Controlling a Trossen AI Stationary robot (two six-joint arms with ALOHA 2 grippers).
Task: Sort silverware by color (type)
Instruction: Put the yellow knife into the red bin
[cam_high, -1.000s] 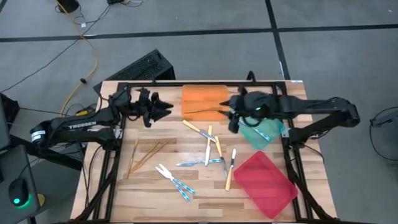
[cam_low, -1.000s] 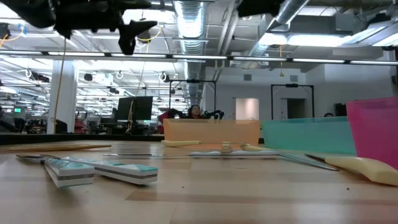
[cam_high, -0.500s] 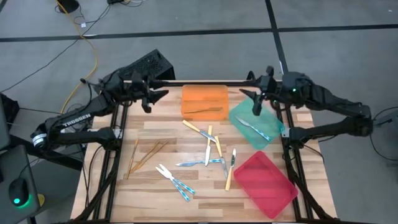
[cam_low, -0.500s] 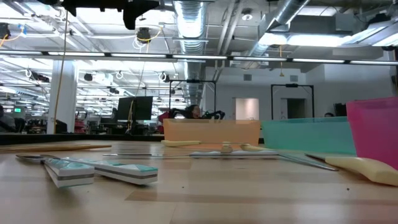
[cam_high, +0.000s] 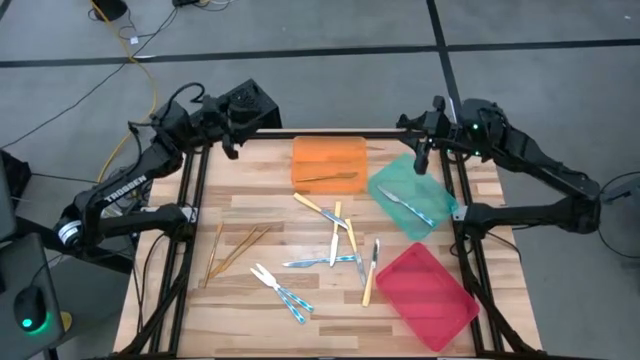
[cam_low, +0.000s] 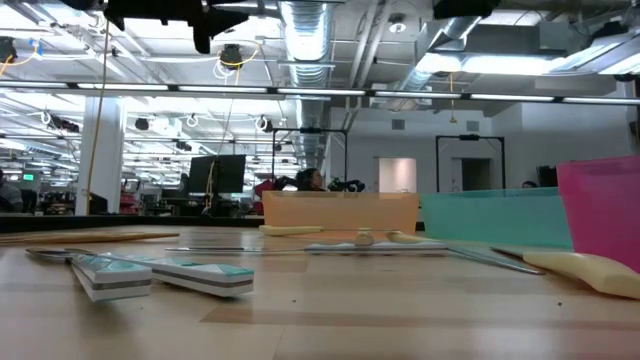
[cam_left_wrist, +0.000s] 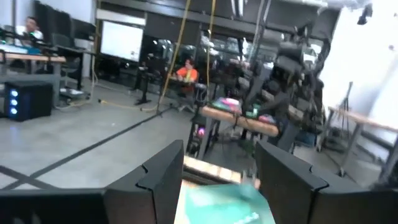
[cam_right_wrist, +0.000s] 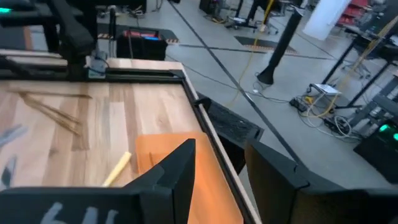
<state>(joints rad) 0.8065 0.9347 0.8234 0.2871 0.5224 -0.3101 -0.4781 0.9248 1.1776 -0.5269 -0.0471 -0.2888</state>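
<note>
Along the table's (cam_high: 250, 215) far edge both grippers hang open; silverware (cam_high: 335, 240) mid-table.

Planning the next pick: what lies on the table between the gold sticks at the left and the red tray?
In the high view, between the gold sticks and the red tray lie blue-handled utensils and yellow-handled utensils.

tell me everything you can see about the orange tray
The orange tray is a flat, shallow rectangle that looks like plastic, lying level at the table's far edge, middle. One gold utensil lies inside near its front rim. Its right corner sits beside the green tray. No gripper touches it.
</note>
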